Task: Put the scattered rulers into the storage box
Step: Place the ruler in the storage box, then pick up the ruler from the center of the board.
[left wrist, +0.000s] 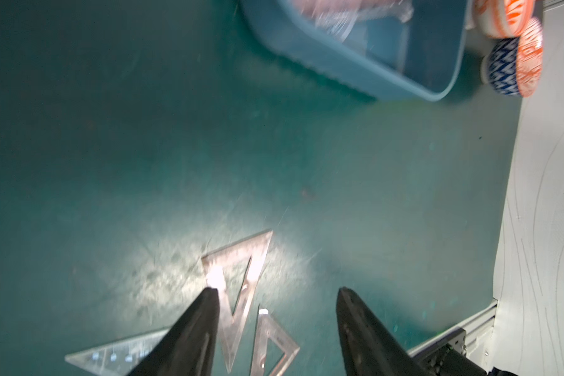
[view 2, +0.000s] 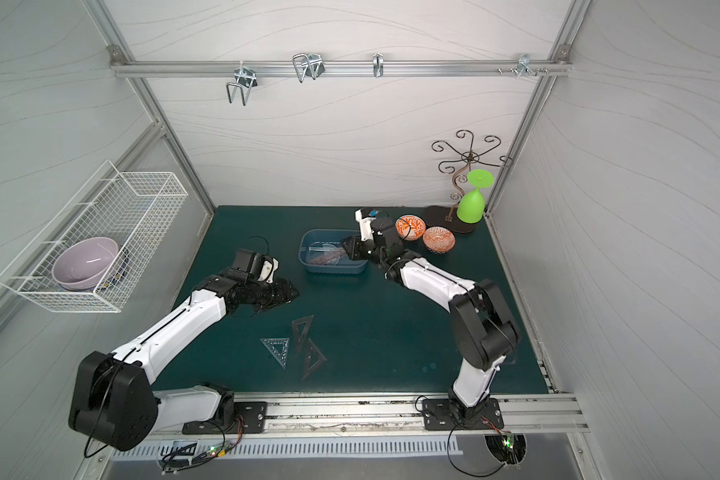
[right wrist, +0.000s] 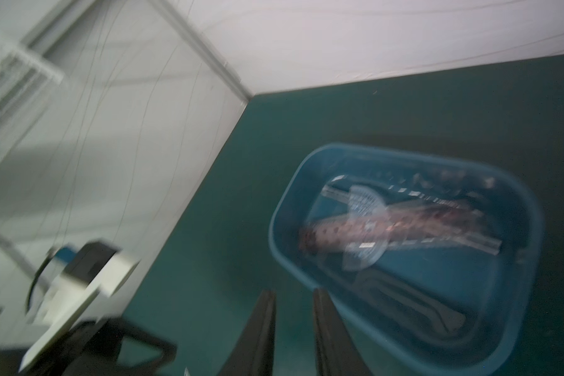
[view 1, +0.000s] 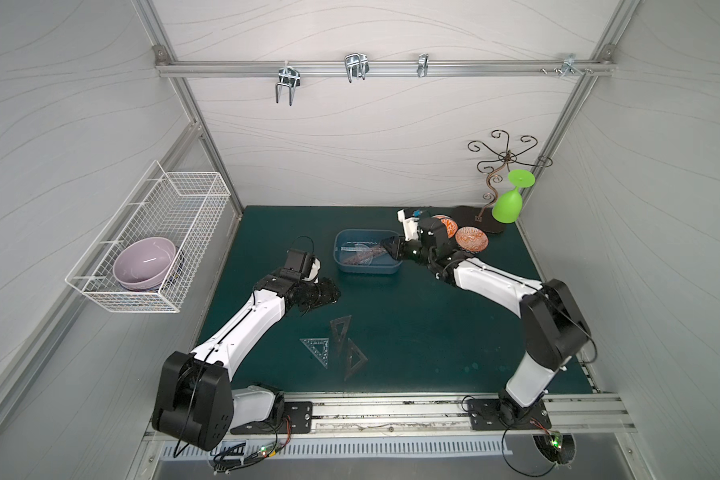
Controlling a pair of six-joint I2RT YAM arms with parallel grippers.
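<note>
- Dusty-blue shallow plastic storage box [view 1: 366,270] sits at 12 o'clock of the dark green mat [view 1: 433,324]. It holds a dotted brown stencil strip [right wrist: 372,228], a clear half-circle protractor and a clear straightedge.
- Outside the box, at 7 o'clock: a bluish see-through triangle [view 1: 316,348] and two smoky-dark triangles, upper [view 1: 341,328] and lower [view 1: 355,359], the smoky pair close together with a narrow gap between them.
- Left gripper [left wrist: 277,291] hovers above the mat, jaws well apart, nothing between them. The upper smoky triangle lies at its 5 o'clock.
- Right gripper [right wrist: 293,291] is at the box's 3 o'clock end, jaws at a narrow gap, empty.
- Judgement: the step in hand is the left pick. Take the upper triangle by one edge so the neighbour is not dragged, since flat plastic slips on the mat.
</note>
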